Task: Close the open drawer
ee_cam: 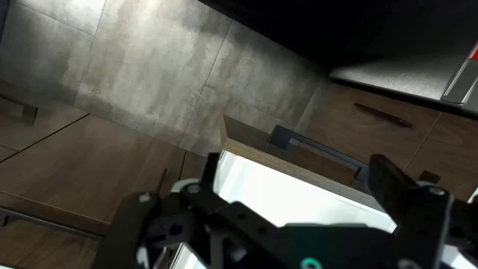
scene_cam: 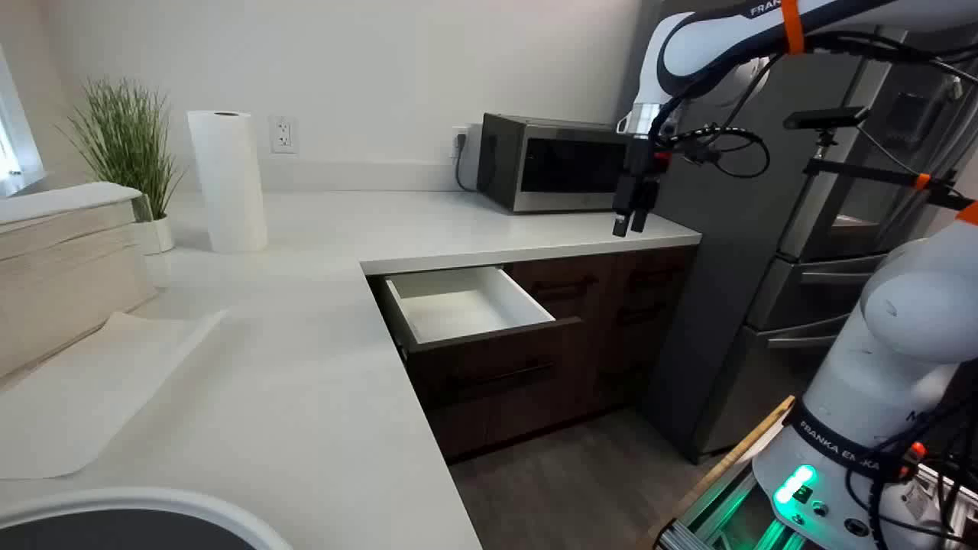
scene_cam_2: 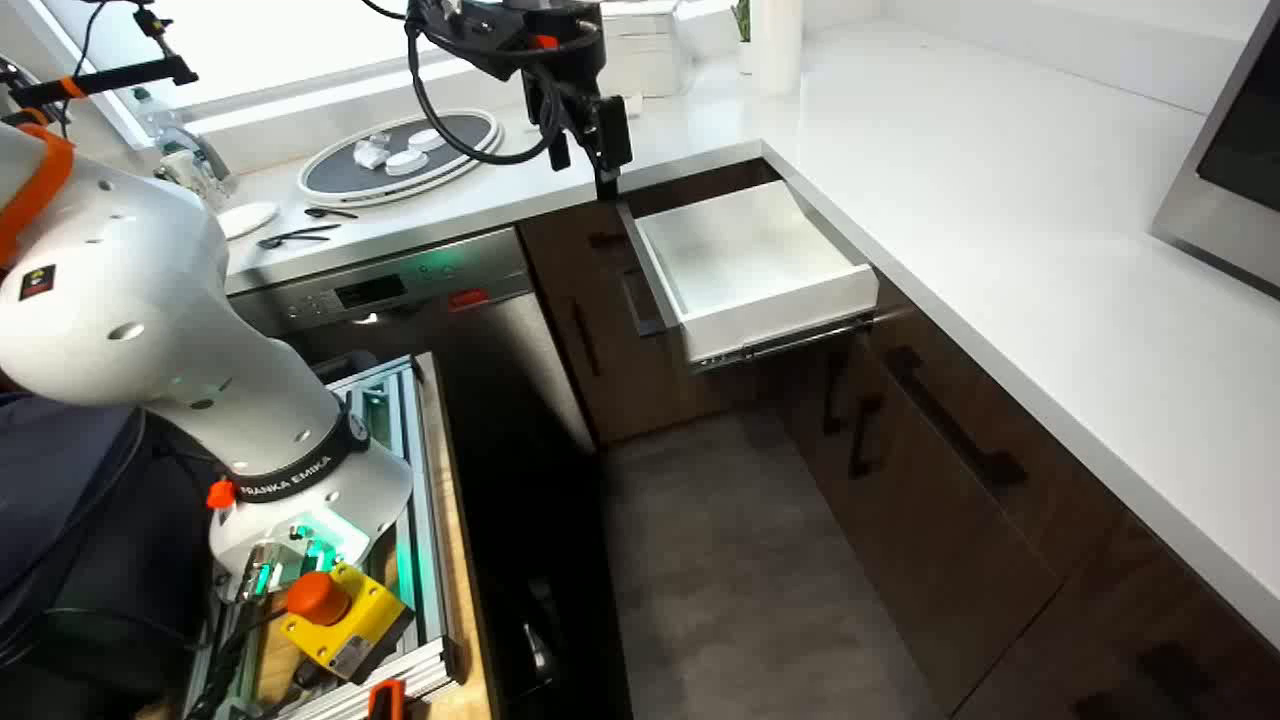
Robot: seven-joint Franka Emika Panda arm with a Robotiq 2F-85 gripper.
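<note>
The drawer [scene_cam: 451, 313] is pulled out from under the corner of the white counter. Its inside is white and looks empty, and its front is dark brown with a dark bar handle [scene_cam: 500, 374]. The drawer also shows in an exterior view [scene_cam_2: 780, 305], with its metal side rail visible. My gripper [scene_cam: 629, 226] is open and empty, pointing down, higher than the drawer and apart from it. In an exterior view the gripper [scene_cam_2: 585, 170] appears near the drawer front's far end. In the wrist view the fingers [ee_cam: 297, 162] are wide apart, with the drawer front's top edge [ee_cam: 298, 172] visible between them.
The white counter [scene_cam_2: 1000, 200] wraps around the drawer's corner. A microwave [scene_cam: 565, 164] and paper towel roll [scene_cam: 227, 183] stand on it. Brown cabinets with bar handles [scene_cam_2: 950, 420], a dishwasher [scene_cam_2: 420, 290] and a fridge [scene_cam: 733, 229] stand around the floor. A round tray [scene_cam_2: 330, 180] lies by the window.
</note>
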